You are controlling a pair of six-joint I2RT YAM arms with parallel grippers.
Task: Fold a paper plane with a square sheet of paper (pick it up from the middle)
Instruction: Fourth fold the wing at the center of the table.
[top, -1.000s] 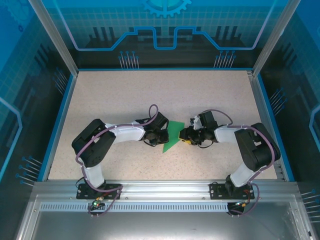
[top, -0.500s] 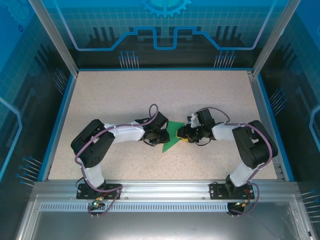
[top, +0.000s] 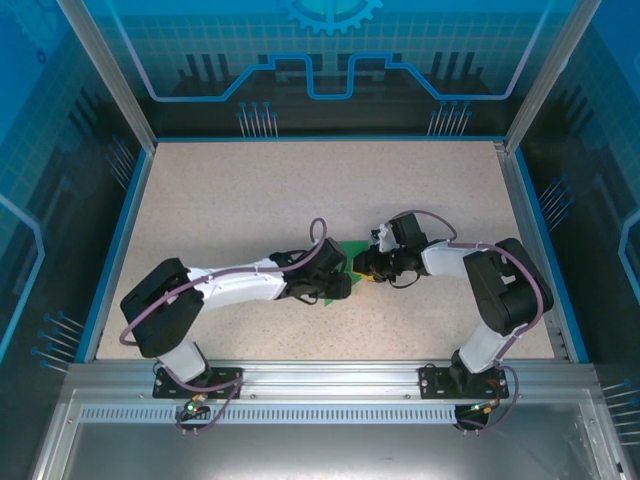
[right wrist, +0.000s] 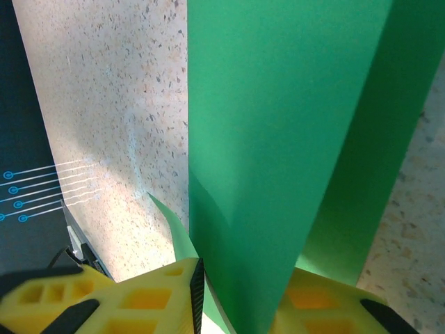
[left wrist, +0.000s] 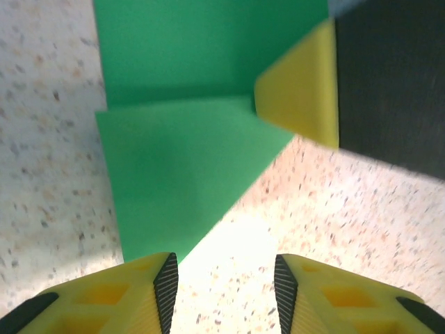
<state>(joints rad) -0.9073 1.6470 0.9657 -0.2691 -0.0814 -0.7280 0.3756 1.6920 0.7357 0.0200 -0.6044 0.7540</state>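
Green paper [right wrist: 278,139] pinched in right jaws, before left jaws (parted)

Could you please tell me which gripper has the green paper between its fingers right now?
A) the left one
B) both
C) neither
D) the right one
D: in the right wrist view the green paper runs down between the fingers of the right gripper, while the left gripper stands open with bare table in its gap.

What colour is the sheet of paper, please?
Bright green paper, clearest in the right wrist view.
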